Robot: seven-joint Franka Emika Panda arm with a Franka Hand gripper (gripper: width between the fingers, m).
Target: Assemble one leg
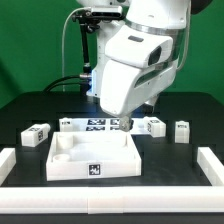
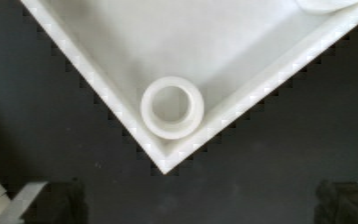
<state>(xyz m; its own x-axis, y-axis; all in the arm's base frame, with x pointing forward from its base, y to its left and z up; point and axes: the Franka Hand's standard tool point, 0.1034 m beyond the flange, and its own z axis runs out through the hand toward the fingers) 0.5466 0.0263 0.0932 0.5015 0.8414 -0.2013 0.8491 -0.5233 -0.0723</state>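
Leg (image 1: 181,131) resting apart on table (image 1: 20,110), jaws spread wide (empty) above tabletop (image 2: 176,40) corner socket (image 2: 172,105)

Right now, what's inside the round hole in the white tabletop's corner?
Nothing: the socket looks empty, just its white floor showing. Underneath the tabletop is hidden.

tabletop (image 1: 90,152): lower centre of the exterior view | marker board (image 1: 95,124): just behind it | far-left leg (image 1: 37,134): middle left, apart from the tabletop | far-right leg (image 1: 181,131): middle right | socket (image 2: 172,106): in a tabletop corner
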